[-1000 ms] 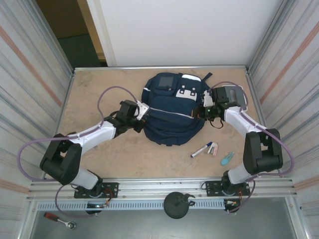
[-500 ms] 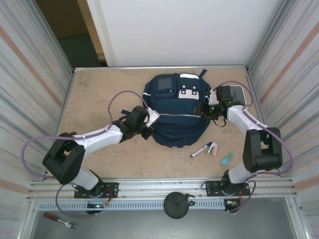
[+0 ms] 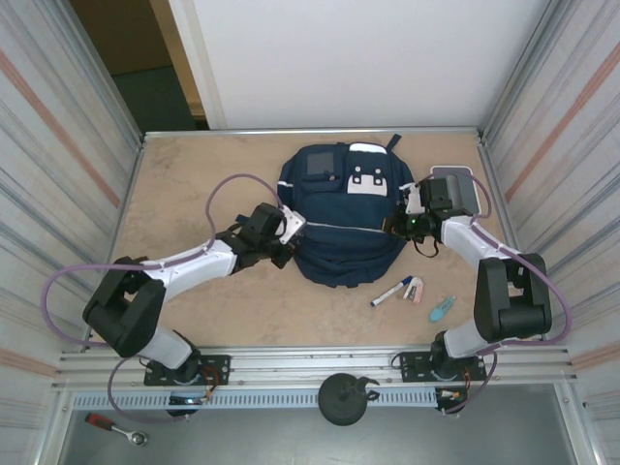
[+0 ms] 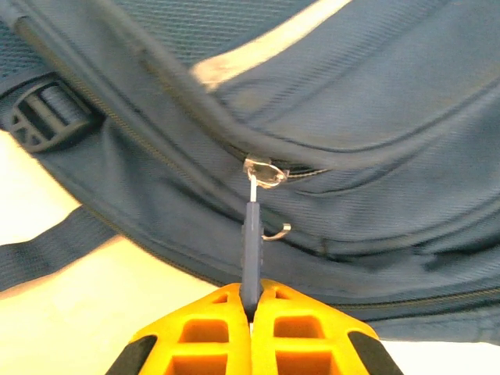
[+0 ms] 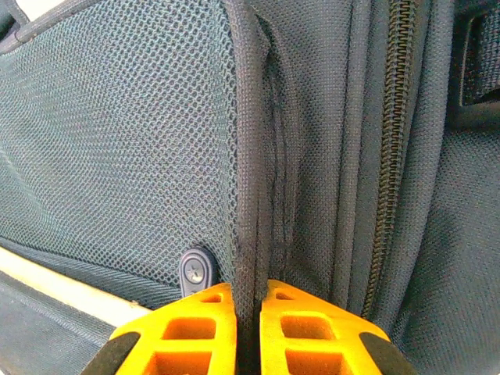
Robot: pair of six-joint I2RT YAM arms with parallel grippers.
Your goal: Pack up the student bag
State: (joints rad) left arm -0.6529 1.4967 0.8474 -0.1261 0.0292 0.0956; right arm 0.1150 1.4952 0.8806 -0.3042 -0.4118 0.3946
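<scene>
The wood-grain table (image 3: 194,174) carried the student bag (image 3: 339,232), a navy backpack that lay flat near the middle, toward the far edge, with its grey square patch and white buckle patches facing up at the far end.

The left hand (image 3: 291,228) was at the bag's left side. In the left wrist view this hand (image 4: 250,301) had its orange fingers pressed together on the dark zipper pull (image 4: 251,250), which ran up to a metal slider on a curved zip line. A black strap buckle (image 4: 43,117) sat on the bag's edge at upper left of that view.

The right hand (image 3: 402,221) was at the bag's right side. In the right wrist view it (image 5: 248,312) was clamped on a piped seam (image 5: 248,156) beside a mesh panel, with a small dark snap (image 5: 195,273) just left of the fingers.

On the table nearer the arms, apart from the bag, lay a white-and-blue marker (image 3: 391,292), a small pink-and-white item (image 3: 415,289) just beside it, and a teal item (image 3: 442,308).
</scene>
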